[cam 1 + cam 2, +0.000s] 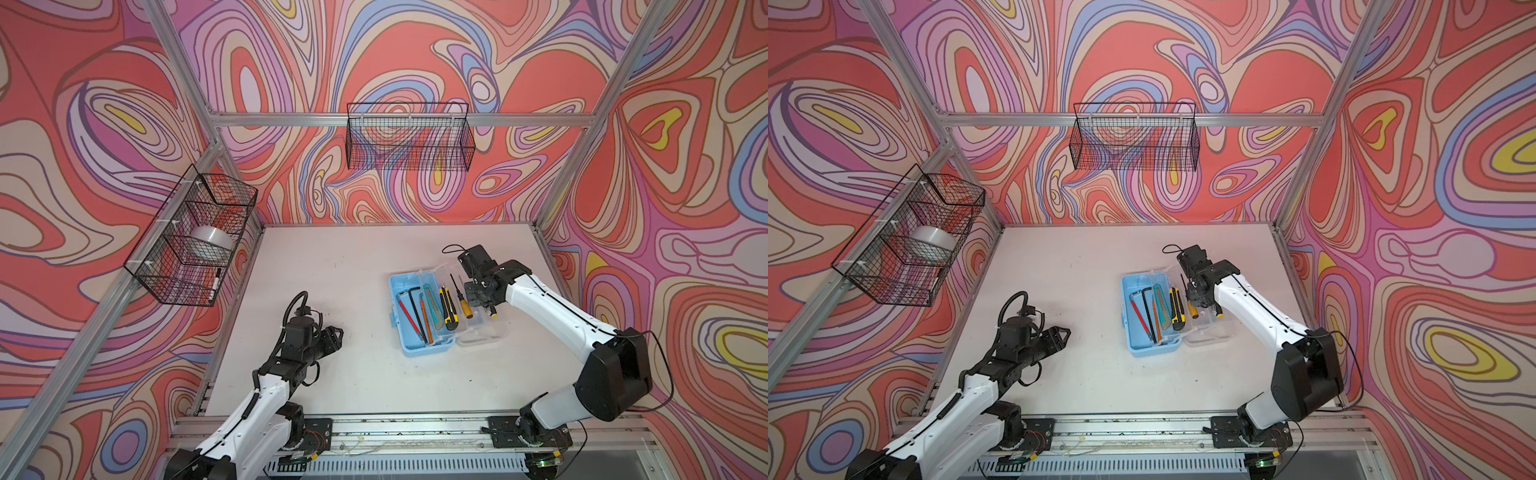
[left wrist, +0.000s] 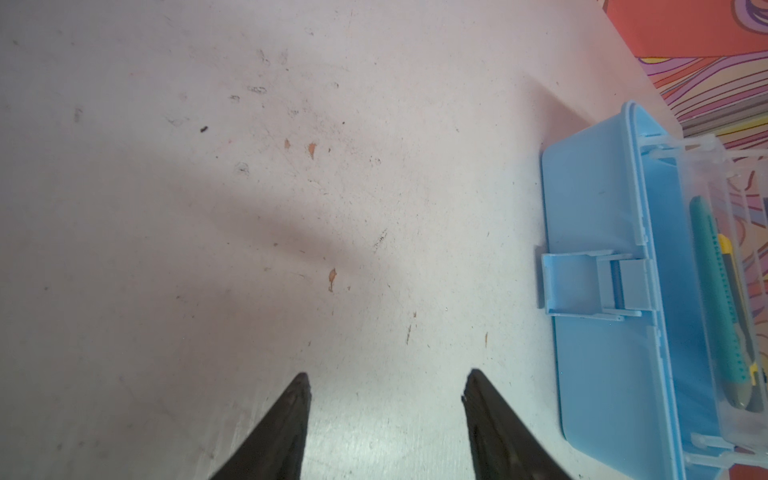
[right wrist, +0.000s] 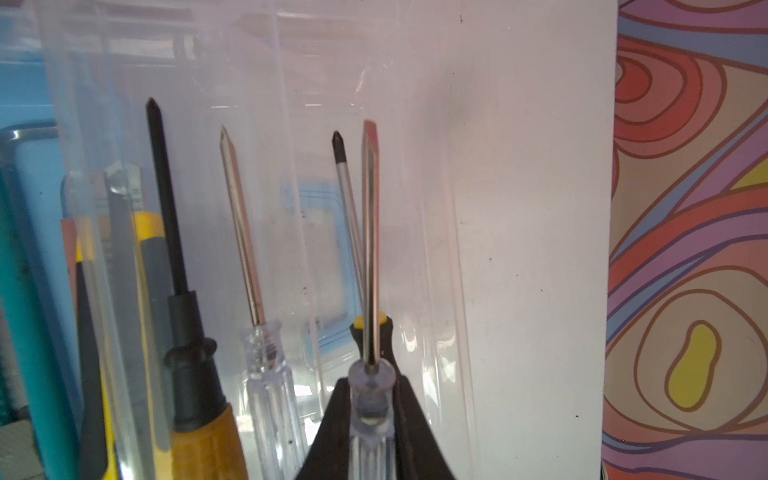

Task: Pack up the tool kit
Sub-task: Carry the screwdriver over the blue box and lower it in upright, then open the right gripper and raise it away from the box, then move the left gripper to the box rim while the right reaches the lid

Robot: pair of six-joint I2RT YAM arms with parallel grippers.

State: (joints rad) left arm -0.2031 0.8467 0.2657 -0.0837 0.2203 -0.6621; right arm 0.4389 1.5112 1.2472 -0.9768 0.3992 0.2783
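The right hand (image 3: 370, 415) is closed on a clear-handled screwdriver (image 3: 370, 232), held over the clear side of the open case (image 1: 428, 347), which sits right of centre in both top views. The left hand (image 2: 386, 382), half open and empty, hovers above the tabletop (image 2: 208, 208) at lower left.

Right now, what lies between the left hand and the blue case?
Only bare table; nothing between the left hand and the blue case, in both top views.

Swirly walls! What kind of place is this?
Likely a robot test booth: a left arm and a right arm bolted to a rail by a white table, inside an aluminium frame hung with two wire baskets.
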